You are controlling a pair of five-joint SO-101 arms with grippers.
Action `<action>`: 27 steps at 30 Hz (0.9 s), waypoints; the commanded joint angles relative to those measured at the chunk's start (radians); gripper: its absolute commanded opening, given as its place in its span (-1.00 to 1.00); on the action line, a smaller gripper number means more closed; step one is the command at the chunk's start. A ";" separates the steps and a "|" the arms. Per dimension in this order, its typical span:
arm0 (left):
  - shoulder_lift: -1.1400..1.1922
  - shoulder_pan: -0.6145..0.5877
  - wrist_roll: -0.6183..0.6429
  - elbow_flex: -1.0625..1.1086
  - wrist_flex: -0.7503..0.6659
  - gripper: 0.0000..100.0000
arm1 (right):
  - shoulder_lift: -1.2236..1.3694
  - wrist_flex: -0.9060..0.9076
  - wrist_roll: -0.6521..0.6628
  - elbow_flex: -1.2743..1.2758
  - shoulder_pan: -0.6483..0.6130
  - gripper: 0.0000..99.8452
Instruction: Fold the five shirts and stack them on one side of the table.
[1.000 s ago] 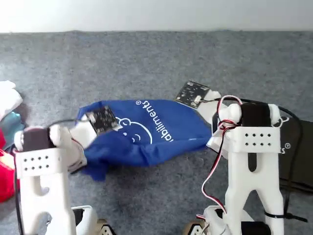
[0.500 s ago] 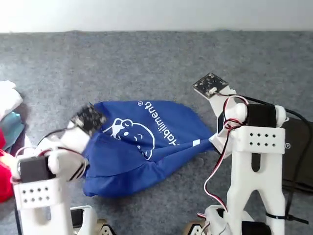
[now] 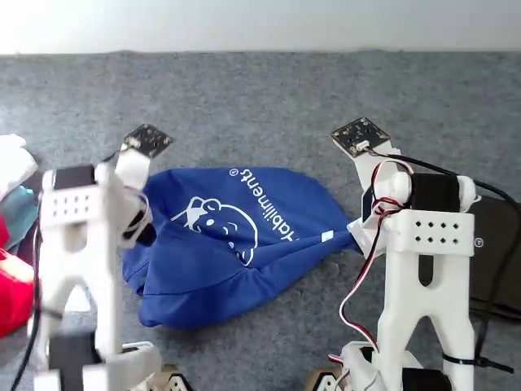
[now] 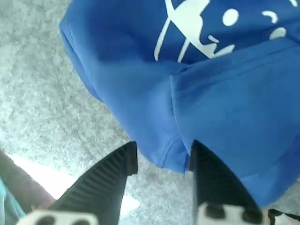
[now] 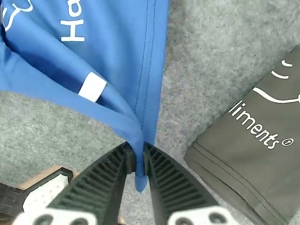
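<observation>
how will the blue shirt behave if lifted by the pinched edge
Probably floppy: the blue shirt bunches in soft folds toward the pinch of the right gripper. Likely light, being thin fabric. It may drag on the fuzzy grey mat.

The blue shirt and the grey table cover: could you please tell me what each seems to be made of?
The blue shirt looks like thin knit fabric, probably cotton or a blend, matte: it drapes in soft folds and shows a stitched hem. The table cover is likely felt or low-pile carpet: its mottled grey surface looks fuzzy.
</observation>
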 commanded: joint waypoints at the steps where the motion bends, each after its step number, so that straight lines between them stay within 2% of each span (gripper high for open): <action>1: 0.167 0.021 0.003 -0.186 0.060 -0.52 | -0.007 0.036 -0.012 0.032 0.008 -0.98; 6: 0.367 0.058 0.006 -0.360 0.120 -0.53 | -0.013 0.030 -0.012 0.117 0.008 -0.98; 12: 0.473 0.091 0.009 -0.506 0.164 -0.53 | -0.013 0.027 -0.012 0.118 0.008 -0.98; 17: 0.543 0.147 0.009 -0.512 0.198 -0.54 | -0.013 0.027 -0.012 0.118 0.008 -0.98; 20: 0.585 0.175 0.009 -0.515 0.199 -0.62 | -0.013 0.027 -0.012 0.118 0.008 -0.98; 27: 0.621 0.180 0.009 -0.516 0.199 -0.71 | -0.013 0.027 -0.008 0.118 0.008 -0.98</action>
